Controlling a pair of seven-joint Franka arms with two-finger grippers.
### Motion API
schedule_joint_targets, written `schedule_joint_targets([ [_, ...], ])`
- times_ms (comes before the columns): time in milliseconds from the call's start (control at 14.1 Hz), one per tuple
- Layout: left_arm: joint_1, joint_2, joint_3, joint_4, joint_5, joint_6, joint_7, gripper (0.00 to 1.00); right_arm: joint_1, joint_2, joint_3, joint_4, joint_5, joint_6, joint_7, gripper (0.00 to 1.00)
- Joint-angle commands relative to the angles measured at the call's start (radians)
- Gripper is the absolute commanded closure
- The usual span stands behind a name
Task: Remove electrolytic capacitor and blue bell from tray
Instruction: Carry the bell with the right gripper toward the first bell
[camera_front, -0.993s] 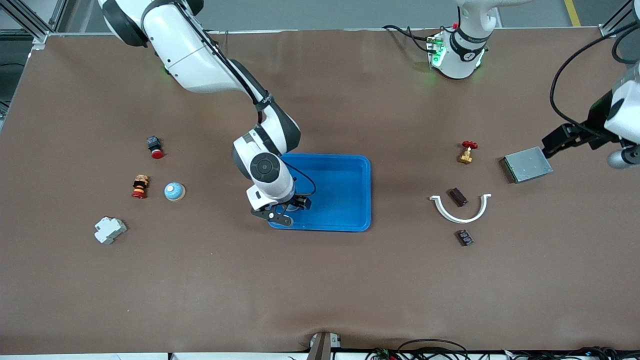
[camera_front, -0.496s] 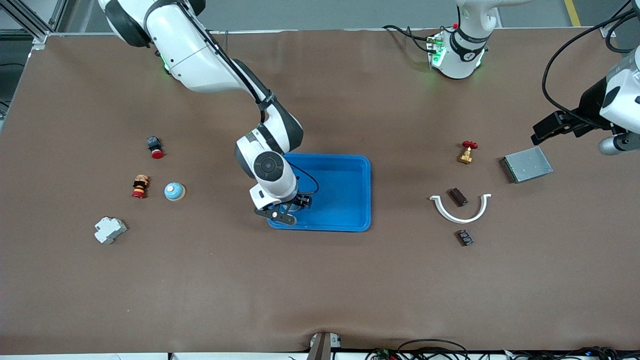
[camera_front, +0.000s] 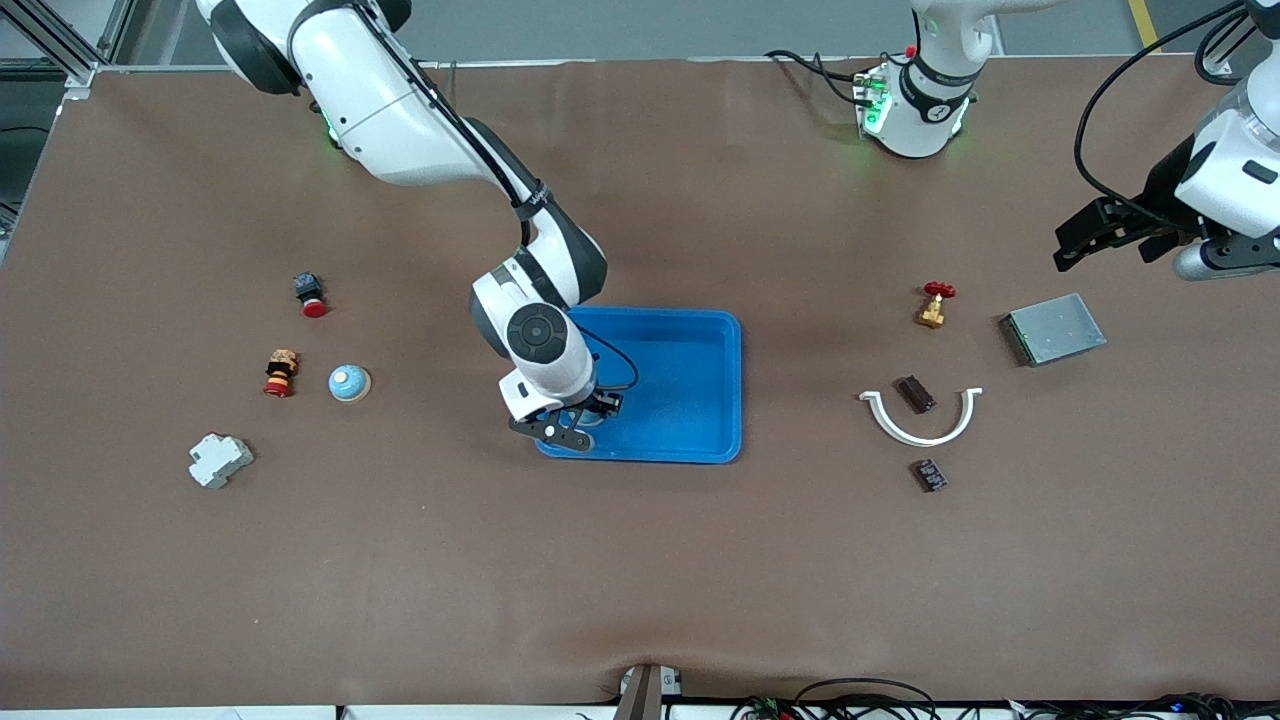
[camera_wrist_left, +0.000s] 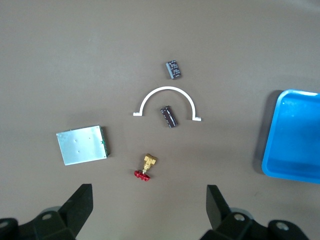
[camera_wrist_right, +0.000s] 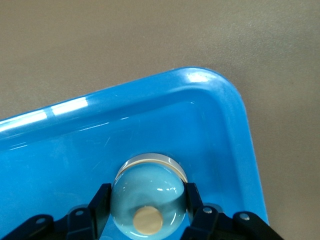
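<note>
Right arm reaches down and across, wrist bent, right gripper (camera_front: 580, 422) low, fingers (camera_wrist_right: 100, 200) clamped together on something round. Left arm raised at its end of the table, left gripper (camera_front: 1085, 232) spread wide.

Blue tray (camera_front: 700, 380) on a brown table (camera_front: 640, 560); a pale blue bell (camera_wrist_right: 148, 192) with a tan button – a second one (camera_front: 349, 382) outside; white arch (camera_front: 921, 418); red-handled brass valve (camera_front: 934, 304).

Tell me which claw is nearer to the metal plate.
Left. The left claw hangs open over the table beside the metal plate; the right claw is down in the blue tray, shut on a bell.
</note>
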Motion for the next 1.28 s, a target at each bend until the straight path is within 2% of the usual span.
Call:
schedule_joint_targets([
  [0,0.000,0.001,0.004,0.008,-0.002,0.015,0.039,0.00,-0.001,0.007,-0.002,0.016,-0.013,-0.011,-0.014,0.84],
  [142,-0.002,0.002,0.001,0.035,0.044,0.015,0.042,0.00,-0.003,-0.003,-0.002,0.050,-0.010,-0.043,-0.020,0.84],
  [426,-0.012,0.002,-0.052,0.060,0.109,0.009,0.036,0.00,-0.012,-0.025,-0.002,0.146,-0.006,-0.247,-0.047,0.84],
  [638,-0.011,-0.002,-0.056,0.067,0.063,-0.003,0.050,0.00,-0.065,-0.098,0.000,0.151,-0.004,-0.350,-0.180,0.84],
  [922,-0.006,0.001,-0.034,0.075,0.044,-0.005,0.073,0.00,-0.182,-0.219,0.000,0.108,-0.004,-0.491,-0.475,0.84],
  [1206,-0.002,0.007,0.015,0.094,-0.023,-0.043,0.073,0.00,-0.341,-0.347,0.000,-0.036,-0.004,-0.464,-0.841,0.83],
])
